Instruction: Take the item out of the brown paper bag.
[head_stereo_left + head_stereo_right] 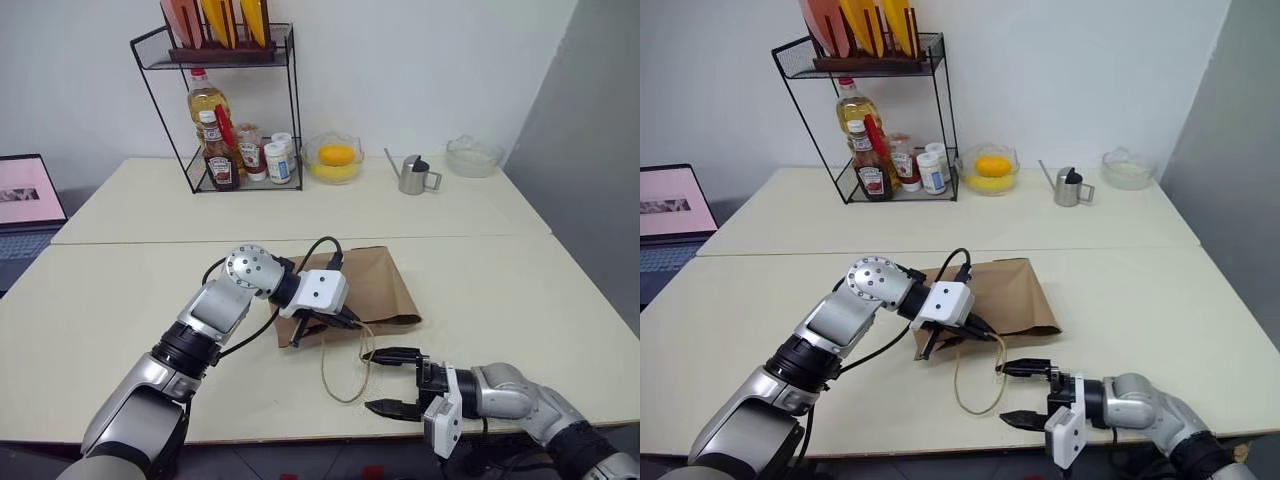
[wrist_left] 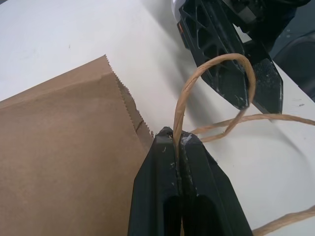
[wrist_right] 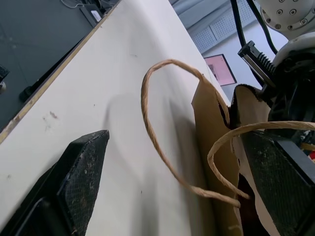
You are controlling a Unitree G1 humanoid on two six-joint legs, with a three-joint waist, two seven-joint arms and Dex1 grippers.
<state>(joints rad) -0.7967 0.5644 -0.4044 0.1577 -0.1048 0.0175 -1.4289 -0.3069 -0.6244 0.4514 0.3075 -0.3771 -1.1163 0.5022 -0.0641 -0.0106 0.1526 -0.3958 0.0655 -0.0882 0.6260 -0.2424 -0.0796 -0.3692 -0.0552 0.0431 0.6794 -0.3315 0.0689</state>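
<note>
My left gripper (image 1: pixel 348 322) has its jaws pinched tight on one twine handle (image 2: pixel 206 88) of the brown paper bag (image 1: pixel 375 285), which lies flat on the cream worktop (image 1: pixel 520 290) with its mouth facing me at six o'clock. As I read it, that pinch is there to lift the upper lip and hold the mouth apart so my other arm can get in.

My right gripper (image 1: pixel 392 380) is moving just short of the mouth, jaws spread wide and empty, pointing left across the opening. The second handle (image 1: pixel 345 375) loops slack across the worktop between us.

The bottle I am after is hidden; I judge it to be inside the bag, though the paper lies rather flat.

The bag is matte kraft paper, creased, with a saw-toothed top edge (image 2: pixel 129 101); the twine is thin, twisted and springy. At twelve o'clock stands a black wire rack (image 1: pixel 225 110) of sauce bottles.
</note>
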